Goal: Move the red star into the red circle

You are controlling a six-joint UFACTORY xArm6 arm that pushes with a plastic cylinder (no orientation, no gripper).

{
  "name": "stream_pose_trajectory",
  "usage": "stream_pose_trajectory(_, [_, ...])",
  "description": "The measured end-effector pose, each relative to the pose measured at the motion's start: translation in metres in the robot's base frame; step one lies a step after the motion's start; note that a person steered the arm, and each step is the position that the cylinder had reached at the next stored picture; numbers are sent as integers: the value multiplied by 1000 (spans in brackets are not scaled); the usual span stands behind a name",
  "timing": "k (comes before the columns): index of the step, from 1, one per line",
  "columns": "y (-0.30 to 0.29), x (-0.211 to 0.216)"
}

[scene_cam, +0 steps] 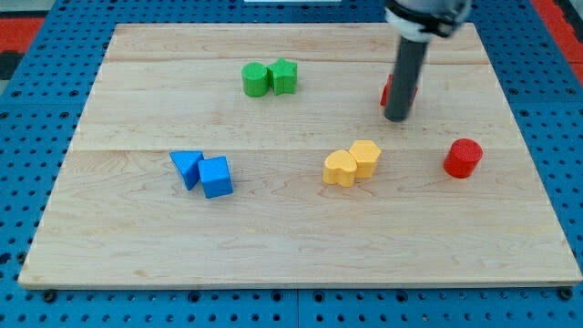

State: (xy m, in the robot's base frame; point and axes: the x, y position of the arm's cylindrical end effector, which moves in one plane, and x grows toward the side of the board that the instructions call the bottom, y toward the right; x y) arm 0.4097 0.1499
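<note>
1. The wooden desk [301,255] fills most of the view, lying on a blue pegboard surround [36,301].
2. My tip [396,117] moves fast over the desk's upper right part; the rod carries no hand, so nothing opens or shuts.
3. The red star [387,90] sits touching the rod, mostly hidden behind it, its shape unclear.
4. The red circle [463,158] stands toward the right edge, apart from my tip.
5. Two yellow blocks [352,163] touch near the desk's middle.
6. Two blue blocks [202,172] touch toward the left edge.
7. Two green blocks [270,78] touch near the top edge.
</note>
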Motion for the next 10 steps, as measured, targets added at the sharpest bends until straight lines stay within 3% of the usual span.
stream_pose_trajectory(1, [8, 19])
stream_pose_trajectory(3, [-53, 5])
stream_pose_trajectory(4, [-84, -28])
stream_pose_trajectory(5, [-81, -95])
stream_pose_trajectory(6, [-62, -123])
stream_pose_trajectory(7, [-23, -124])
stream_pose_trajectory(9, [-4, -45])
stream_pose_trajectory(10, [1, -27])
